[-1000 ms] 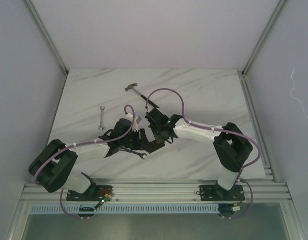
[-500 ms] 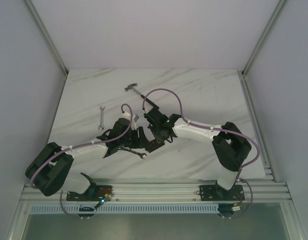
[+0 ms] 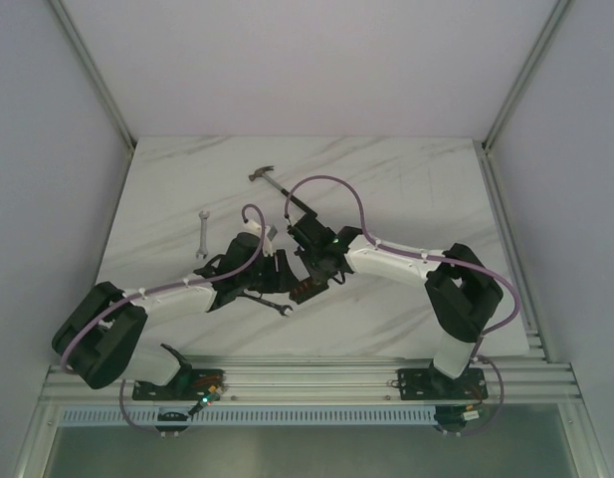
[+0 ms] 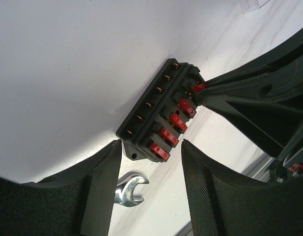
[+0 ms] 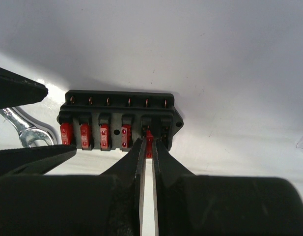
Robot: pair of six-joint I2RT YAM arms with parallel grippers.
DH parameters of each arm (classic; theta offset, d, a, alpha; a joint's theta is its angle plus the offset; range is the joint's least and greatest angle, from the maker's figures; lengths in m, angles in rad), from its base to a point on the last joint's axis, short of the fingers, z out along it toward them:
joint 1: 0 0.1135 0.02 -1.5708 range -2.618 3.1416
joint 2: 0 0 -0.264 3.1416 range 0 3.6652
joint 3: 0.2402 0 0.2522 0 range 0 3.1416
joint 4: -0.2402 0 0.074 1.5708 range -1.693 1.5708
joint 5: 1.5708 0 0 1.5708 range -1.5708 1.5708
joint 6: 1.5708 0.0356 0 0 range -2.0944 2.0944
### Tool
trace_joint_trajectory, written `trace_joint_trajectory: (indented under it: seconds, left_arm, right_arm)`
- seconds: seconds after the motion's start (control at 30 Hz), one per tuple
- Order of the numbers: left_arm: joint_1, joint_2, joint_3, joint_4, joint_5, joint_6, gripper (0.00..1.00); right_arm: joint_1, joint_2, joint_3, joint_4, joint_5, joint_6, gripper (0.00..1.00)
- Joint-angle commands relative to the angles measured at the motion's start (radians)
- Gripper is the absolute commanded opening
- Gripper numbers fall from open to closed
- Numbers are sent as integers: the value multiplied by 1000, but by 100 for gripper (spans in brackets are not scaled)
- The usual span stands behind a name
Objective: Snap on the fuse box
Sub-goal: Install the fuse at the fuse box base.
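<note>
— Top external view, near edge first: what do we have closest to the arm bases?

— We see a small wrench [image 3: 280,310] lying on the marble table [image 3: 416,189]. Just beyond it is the fuse box [image 3: 305,289], near the middle of the table and between the two wrists.

— And from the left wrist?

— The left gripper [image 4: 151,146] stands open and holds nothing. Its two fingers sit either side of the box's near end. We cannot tell whether the left finger touches the corner. The small wrench's open end shows on the table between the fingers, nearer to us than the box.

— Right wrist?

— The right gripper [image 5: 148,142] is pinched almost closed on a red fuse [image 5: 149,133] at the fifth slot from the left. We think the fuse is partly in the slot, though the fingertips hide its lower end. Four seated fuses [image 5: 95,135], also red, fill the slots to its left. A row of copper terminals [image 5: 109,101] runs along the far edge of the black box.

— Any writing we can read?

— Pale marks show on the fuse tops in the left wrist view, too small for us to read.

— Farther out?

— Beyond the grippers a second wrench [image 3: 201,236] lies to the left, well apart from the box. A hammer [image 3: 270,181] lies farther back, its handle pointing toward the right wrist.
</note>
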Motion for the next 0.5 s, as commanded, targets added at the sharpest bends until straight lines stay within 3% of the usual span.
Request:
trace_joint_trajectory:
  seconds: [0.0,0.47]
  left_arm:
    - [1,17,33,-14,-9,3,59]
    - [1,65,43,-15,-14,-3,48]
  right_arm:
    - [4,-32,34,-24,28,13,0]
    - [5,-11,39,-5,23,18,0]
